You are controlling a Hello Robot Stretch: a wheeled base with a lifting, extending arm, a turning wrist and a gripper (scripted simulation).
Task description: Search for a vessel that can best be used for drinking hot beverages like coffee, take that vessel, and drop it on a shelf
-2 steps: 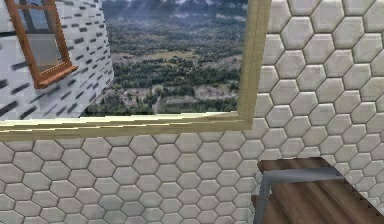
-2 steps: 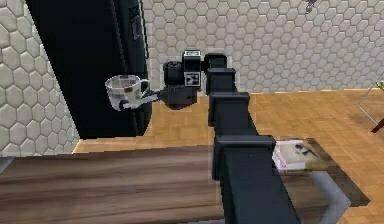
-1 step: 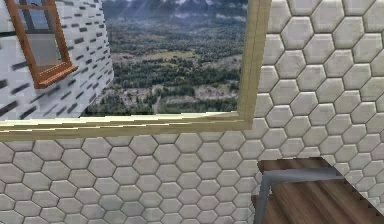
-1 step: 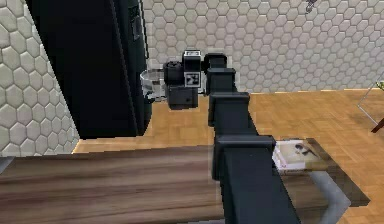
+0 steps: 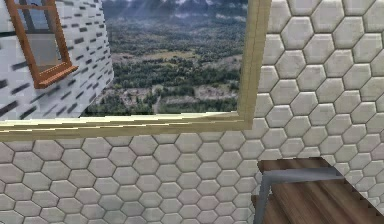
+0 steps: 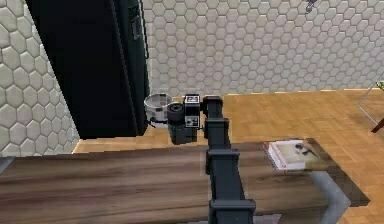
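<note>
The small grey, ring-like shape at the far end of my gripper [image 6: 163,114] is its own bowed fingers, clear of the floor and the table, with no vessel seen in them. Behind it stands a tall black cabinet [image 6: 90,60]. The arm [image 6: 222,165] rises over a dark wooden table [image 6: 110,180], with its two white marker squares just right of the gripper body.
A flat white, book-like thing [image 6: 290,153] lies on the table's right part. Wooden floor [image 6: 290,112] runs beyond the table to a hexagon-tiled wall [image 6: 250,45]. In the forward view a large window [image 5: 170,60] fills the tiled wall, and a table corner [image 5: 310,195] sits low right.
</note>
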